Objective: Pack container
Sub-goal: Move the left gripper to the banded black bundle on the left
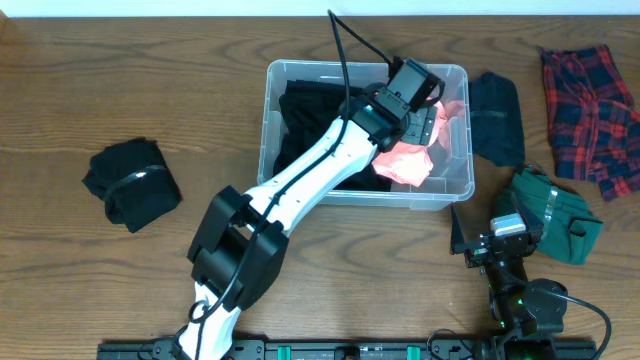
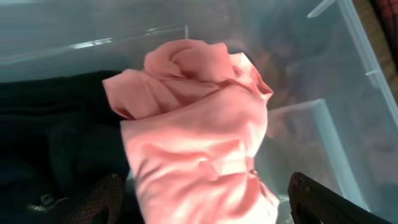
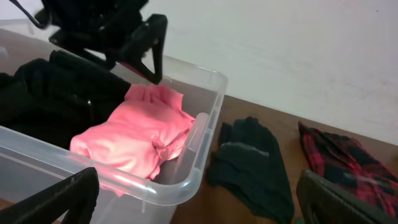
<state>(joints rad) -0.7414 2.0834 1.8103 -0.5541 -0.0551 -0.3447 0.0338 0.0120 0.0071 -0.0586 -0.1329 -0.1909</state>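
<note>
Large rectangular clear plastic container (image 1: 300, 66) is being kept on the wooden tabletop (image 1: 100, 80), rim up for loading. Crumpled pink cloth garment (image 2: 193, 143) is being housed inside, under the left tool (image 2: 208, 199) — jaws being held wide, nothing gripped.

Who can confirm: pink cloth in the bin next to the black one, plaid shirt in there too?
No. The plaid shirt lies on the table, right of the bin, not in it; the overhead view shows this. The pink cloth does lie in the bin next to the black one.
</note>
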